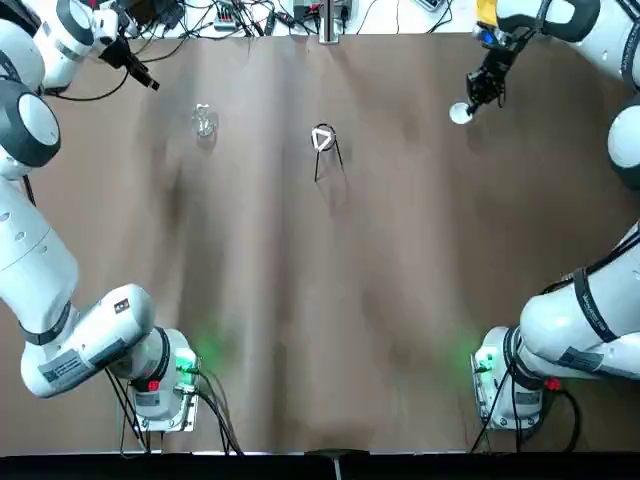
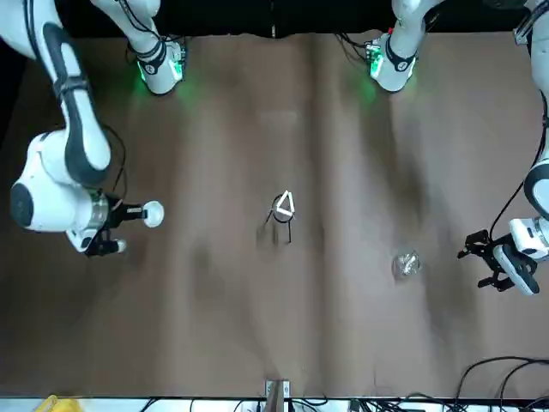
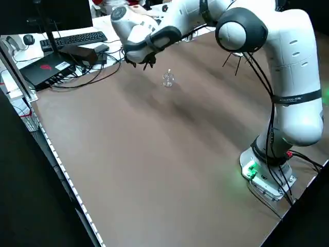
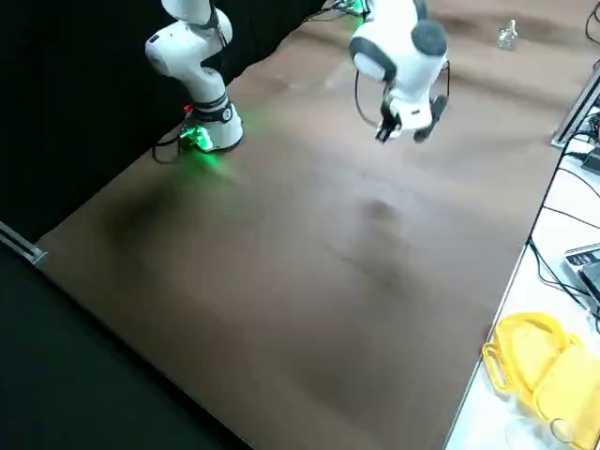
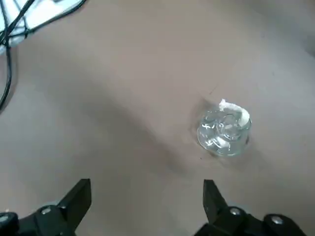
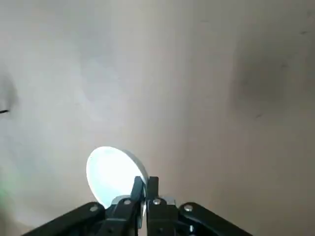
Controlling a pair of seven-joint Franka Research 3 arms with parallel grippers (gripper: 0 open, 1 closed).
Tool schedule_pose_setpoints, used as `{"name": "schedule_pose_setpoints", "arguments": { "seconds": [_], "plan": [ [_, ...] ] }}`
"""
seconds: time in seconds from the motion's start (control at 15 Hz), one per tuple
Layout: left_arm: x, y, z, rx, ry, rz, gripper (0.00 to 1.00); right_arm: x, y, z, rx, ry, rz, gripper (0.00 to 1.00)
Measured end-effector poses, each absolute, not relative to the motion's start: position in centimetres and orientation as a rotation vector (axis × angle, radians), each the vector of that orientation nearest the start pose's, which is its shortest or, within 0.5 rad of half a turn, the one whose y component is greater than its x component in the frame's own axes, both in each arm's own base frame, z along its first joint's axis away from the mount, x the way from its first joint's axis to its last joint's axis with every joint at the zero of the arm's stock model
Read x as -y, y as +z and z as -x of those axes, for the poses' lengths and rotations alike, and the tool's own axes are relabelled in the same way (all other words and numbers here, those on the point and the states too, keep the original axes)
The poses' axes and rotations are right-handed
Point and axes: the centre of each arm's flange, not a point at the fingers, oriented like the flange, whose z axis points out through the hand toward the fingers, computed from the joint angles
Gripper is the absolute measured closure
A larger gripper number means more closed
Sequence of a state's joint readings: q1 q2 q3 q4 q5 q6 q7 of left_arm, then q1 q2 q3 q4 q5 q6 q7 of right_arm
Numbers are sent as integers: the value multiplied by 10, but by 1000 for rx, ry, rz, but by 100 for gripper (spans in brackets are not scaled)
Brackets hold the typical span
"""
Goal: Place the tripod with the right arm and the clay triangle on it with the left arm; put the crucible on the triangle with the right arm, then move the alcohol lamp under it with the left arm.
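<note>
The black wire tripod (image 1: 327,160) (image 2: 283,221) stands at the far middle of the table, and the white clay triangle (image 1: 322,138) (image 2: 285,204) lies on its ring. My right gripper (image 1: 482,93) (image 6: 146,189) is at the far right, shut on the rim of the white crucible (image 1: 460,113) (image 2: 153,213) (image 6: 114,173). The clear alcohol lamp (image 1: 204,121) (image 2: 406,263) (image 5: 224,129) stands on the table to the left of the tripod. Off to the lamp's far left, my left gripper (image 1: 140,70) (image 5: 145,196) hangs open with nothing between its fingers.
Cables and electronics (image 1: 240,15) line the far edge of the table. A keyboard (image 3: 72,38) and a black box (image 3: 49,69) sit beyond the far left corner. A yellow object (image 4: 539,361) lies beyond the table's far edge, toward the right.
</note>
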State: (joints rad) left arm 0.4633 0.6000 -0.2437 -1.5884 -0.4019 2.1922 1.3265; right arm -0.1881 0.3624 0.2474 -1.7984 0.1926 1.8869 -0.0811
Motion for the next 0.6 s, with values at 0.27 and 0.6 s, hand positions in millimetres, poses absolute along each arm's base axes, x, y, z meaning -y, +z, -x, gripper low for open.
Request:
{"name": "schedule_pose_setpoints", "arguments": {
  "seconds": [0.27,0.6],
  "plan": [
    [-184,261,-673,-1637,-923,3007,0,-101,352,-600,21,398,2831,94],
    [-202,216,-661,-1770,-1211,2905,0,-155,363,-592,-114,440,2717,94]
  ]
}}
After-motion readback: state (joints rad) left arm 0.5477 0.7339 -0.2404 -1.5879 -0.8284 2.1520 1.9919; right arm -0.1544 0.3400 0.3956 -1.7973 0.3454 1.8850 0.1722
